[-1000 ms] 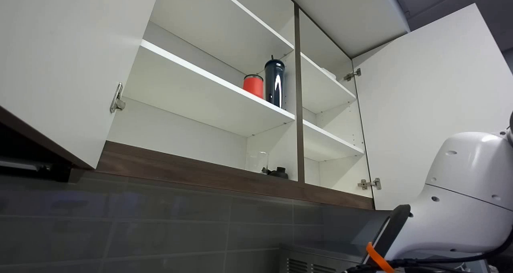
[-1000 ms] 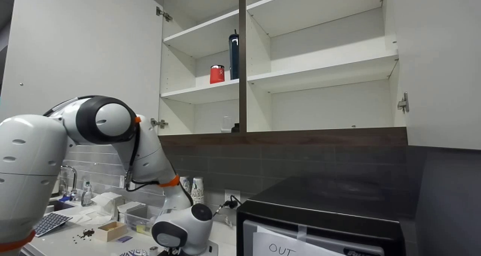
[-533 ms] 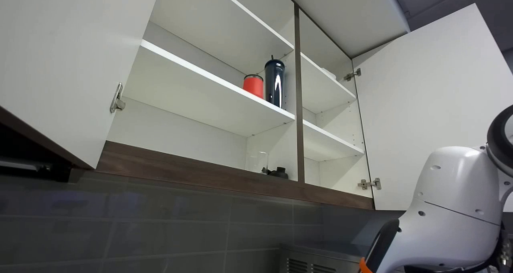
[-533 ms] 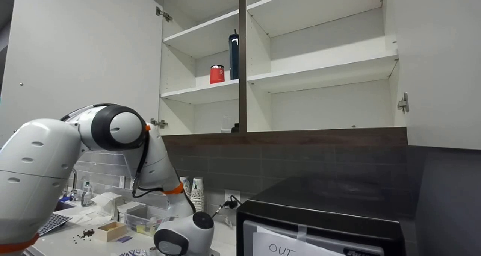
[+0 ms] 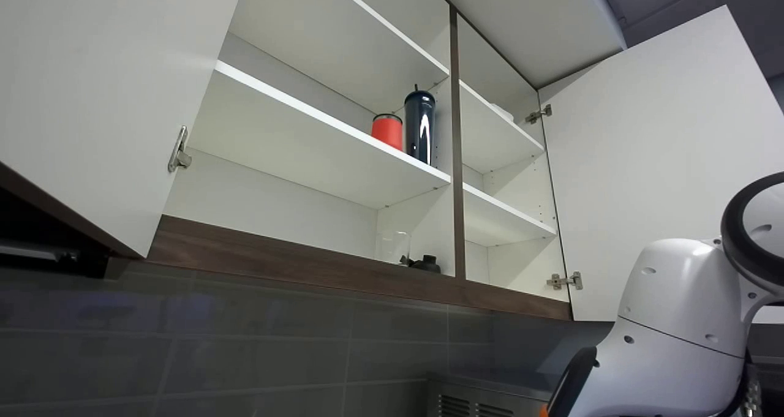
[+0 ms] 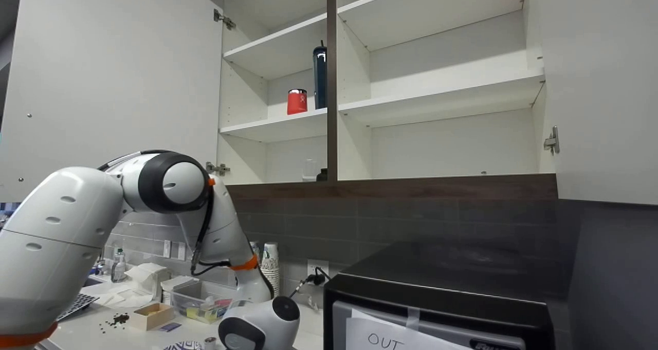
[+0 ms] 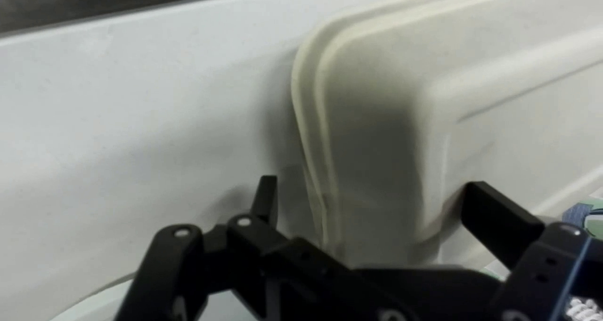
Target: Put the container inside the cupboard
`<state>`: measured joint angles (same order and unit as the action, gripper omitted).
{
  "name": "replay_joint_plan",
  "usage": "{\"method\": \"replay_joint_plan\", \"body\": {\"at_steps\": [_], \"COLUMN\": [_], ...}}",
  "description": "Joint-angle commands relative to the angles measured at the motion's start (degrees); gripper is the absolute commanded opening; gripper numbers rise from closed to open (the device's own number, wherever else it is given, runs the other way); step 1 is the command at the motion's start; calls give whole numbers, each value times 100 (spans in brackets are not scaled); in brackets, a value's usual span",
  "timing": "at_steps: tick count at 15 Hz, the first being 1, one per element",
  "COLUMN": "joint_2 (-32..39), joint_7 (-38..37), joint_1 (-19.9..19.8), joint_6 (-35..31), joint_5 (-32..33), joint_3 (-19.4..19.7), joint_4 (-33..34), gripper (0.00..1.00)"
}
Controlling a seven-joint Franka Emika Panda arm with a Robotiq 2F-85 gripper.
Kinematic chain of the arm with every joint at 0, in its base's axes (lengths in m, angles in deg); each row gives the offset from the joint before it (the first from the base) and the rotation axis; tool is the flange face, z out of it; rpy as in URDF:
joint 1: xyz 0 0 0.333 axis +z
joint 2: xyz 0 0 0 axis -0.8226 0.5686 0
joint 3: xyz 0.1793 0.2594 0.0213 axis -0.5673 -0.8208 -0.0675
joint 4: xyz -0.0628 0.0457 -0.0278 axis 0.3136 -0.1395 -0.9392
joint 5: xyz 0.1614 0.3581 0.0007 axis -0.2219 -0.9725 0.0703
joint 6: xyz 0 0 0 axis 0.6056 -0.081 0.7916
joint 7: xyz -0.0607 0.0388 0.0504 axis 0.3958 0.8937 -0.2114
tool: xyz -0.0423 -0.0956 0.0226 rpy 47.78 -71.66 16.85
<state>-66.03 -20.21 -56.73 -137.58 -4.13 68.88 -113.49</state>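
Only the wrist view shows the wide, white, rectangular container with rounded corners and a lipped rim [image 7: 447, 109], over a plain white surface [image 7: 132, 137], its far end cut off by the frame. In both exterior views the white-and-black jointed robot arm [image 6: 185, 183] runs out of the lower edge, below the large white cupboard with dark wood-toned edging [image 6: 442, 187], so the black two-fingered gripper [image 7: 370, 189] is out of sight there. A white shape [image 5: 502, 112] is mostly masked by the front edge of a white shelf [image 5: 490, 132]; what it is cannot be told. A squat black object [image 5: 427, 264] on the cupboard floor, partly behind the edging, is hard to make out.

The gripper's fingers [image 7: 499, 222] stand well apart with the container's near end between them. One tip is just beside the rim, a gap showing; the other is at the broad flat face, and whether it touches cannot be told.

One container, one short red cup [image 6: 297, 102], one tall dark blue bottle [image 6: 320, 80], one clear see-through cup [image 5: 393, 247]; two white doors [image 6: 118, 83], both standing open; two cupboard sections, each showing two shelves
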Motion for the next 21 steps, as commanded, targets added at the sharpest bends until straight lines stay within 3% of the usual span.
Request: {"method": "replay_joint_plan", "body": {"at_steps": [1,4,8,19,20,21], "joint_2": [261,376,462,719,729,743], "joint_7": [-216,-402,-502,-679,-672,-674], "joint_1": [-235,-404,-591,-669,-676,-679], "joint_6": [626,1200,1792,2360,2351,2351], "joint_5": [305,511,632,831,797,794], "joint_3": [35,115,161,164,157,155], "joint_4": [289,508,732,1039,1050,1060], "gripper": [100,90,100,100,75,73]}}
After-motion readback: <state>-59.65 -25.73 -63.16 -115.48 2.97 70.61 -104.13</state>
